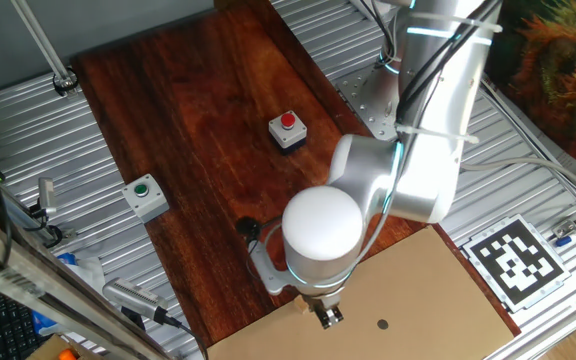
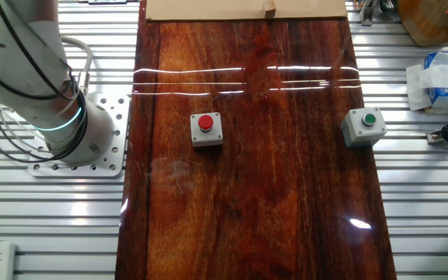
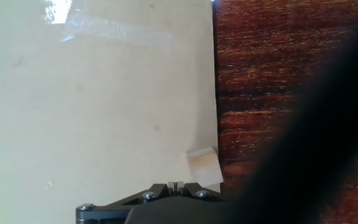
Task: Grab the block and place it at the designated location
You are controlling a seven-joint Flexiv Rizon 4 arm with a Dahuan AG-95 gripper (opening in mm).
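Right now the gripper (image 1: 327, 318) is hovering low over the cardboard sheet (image 1: 418, 300), and the block (image 3: 203, 166) is sitting near the sheet's edge — just inside it, beside the dark wooden tabletop (image 2: 271, 194). In the hand view the cube is lying slightly off to one side of the gripper's base, not centred under it. The jaws are pressed together; the fingers themselves are showing in the hand view, and nothing seems to be pinched between them.

The main risk, as I judge it, is coming down off-centre: one finger could be landing on the cube or nudging it over the sheet's edge onto the wood, where it could skid on the glossy surface. A large dark blur is also blocking one side of the hand view, so alignment on that side is uncertain.

Further along the sheet, the designated location (image 1: 382, 323) is lying near the gripper, with bare cardboard between — open room for a short carry. Farther out, the red-button box (image 1: 287, 128) and green-button box (image 1: 145, 195) are standing well apart from this work.
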